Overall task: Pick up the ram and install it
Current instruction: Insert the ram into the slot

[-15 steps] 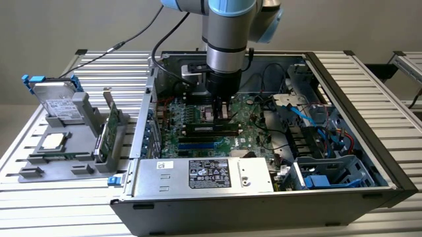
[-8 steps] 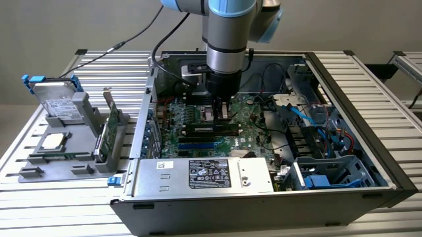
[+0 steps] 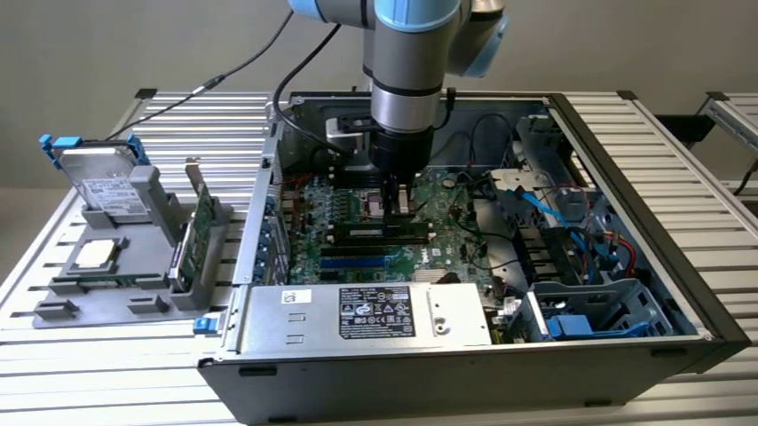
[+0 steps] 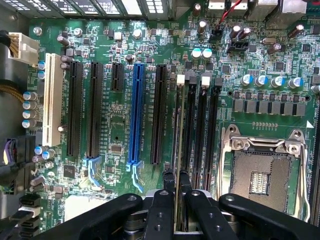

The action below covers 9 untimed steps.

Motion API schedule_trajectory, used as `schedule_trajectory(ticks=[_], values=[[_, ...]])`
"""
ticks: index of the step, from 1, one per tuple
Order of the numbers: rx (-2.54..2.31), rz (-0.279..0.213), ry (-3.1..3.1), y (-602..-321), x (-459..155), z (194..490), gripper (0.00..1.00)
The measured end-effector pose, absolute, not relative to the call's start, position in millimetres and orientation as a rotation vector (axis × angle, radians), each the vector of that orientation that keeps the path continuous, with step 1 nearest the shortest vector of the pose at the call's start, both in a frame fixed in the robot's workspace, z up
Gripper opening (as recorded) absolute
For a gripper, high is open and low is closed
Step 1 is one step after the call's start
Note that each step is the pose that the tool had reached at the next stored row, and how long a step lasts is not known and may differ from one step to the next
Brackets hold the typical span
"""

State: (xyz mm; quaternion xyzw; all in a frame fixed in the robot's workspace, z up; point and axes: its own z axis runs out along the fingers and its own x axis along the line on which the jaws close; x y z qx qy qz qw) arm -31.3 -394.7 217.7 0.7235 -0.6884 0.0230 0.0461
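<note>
My gripper (image 3: 398, 211) reaches down into the open computer case (image 3: 663, 222), over the green motherboard (image 3: 445, 217). It is shut on the ram (image 4: 176, 150), a thin dark green stick that the wrist view shows edge-on between the two black fingers (image 4: 169, 182). In that view the ram lines up with one of the black memory slots (image 4: 190, 130) beside the CPU socket (image 4: 260, 170). From the exterior view the ram (image 3: 376, 232) is a long dark strip right under the fingertips, level with the slots. Whether it is seated in the slot I cannot tell.
A silver power supply (image 3: 367, 315) fills the case's front. Blue cables (image 3: 533, 191) and a drive cage (image 3: 592, 311) crowd the exterior view's right. Outside on the exterior view's left, a grey stand (image 3: 106, 293) holds a hard drive (image 3: 105, 188) and a green card (image 3: 204, 232).
</note>
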Motion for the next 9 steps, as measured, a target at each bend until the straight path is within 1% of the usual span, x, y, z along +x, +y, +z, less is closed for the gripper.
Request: schedule_trajectory(ticks=[5,6,8,9], values=[[2.208,0.07,-2.102,-394.7,-31.3,217.6,0.15],[2.208,0.07,-2.102,-394.7,-31.3,217.7,0.16],[2.208,0.07,-2.101,-394.7,-31.3,217.7,0.29],[2.208,0.07,-2.102,-394.7,-31.3,217.7,0.29]])
